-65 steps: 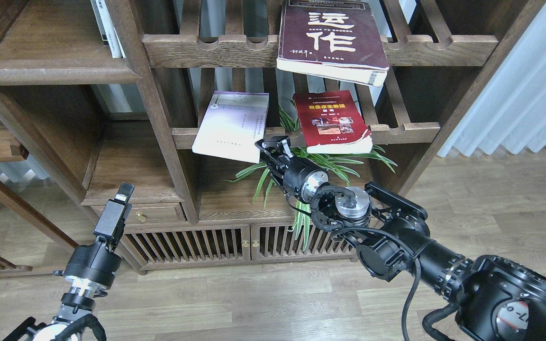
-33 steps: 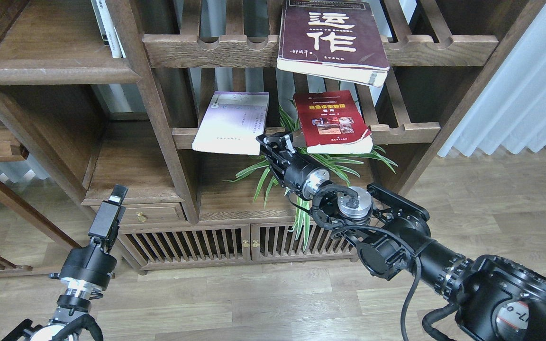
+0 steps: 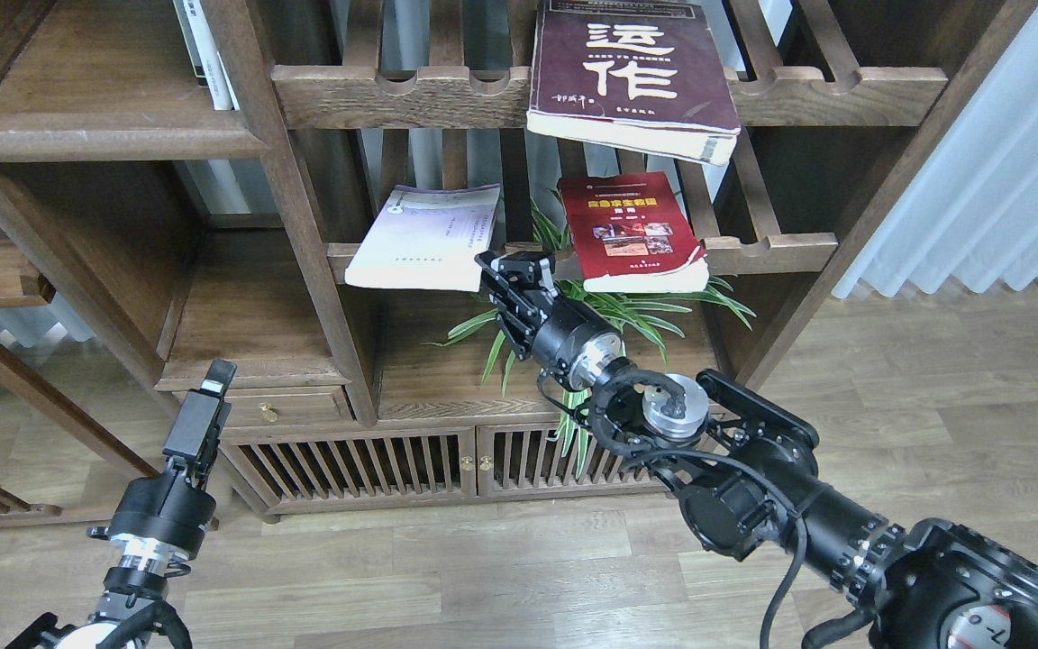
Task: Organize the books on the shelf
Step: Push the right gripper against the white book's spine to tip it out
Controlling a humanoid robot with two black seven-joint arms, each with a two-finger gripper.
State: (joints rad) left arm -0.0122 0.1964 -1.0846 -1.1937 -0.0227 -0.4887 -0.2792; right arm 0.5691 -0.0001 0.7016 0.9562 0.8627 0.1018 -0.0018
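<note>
The thin pale lavender-white book (image 3: pixel 420 239) lies tilted on the lower slatted rack (image 3: pixel 753 252), its near right corner clamped between the fingers of the right gripper (image 3: pixel 505 275), which reaches in from the near right. Just right of it the red book (image 3: pixel 632 230) rests on the same rack over a green plant (image 3: pixel 627 311), and the maroon book (image 3: pixel 632 77) overhangs the upper rack. The left gripper (image 3: pixel 208 392) hangs low at the near left, well apart from the books, its fingers together on nothing
</note>
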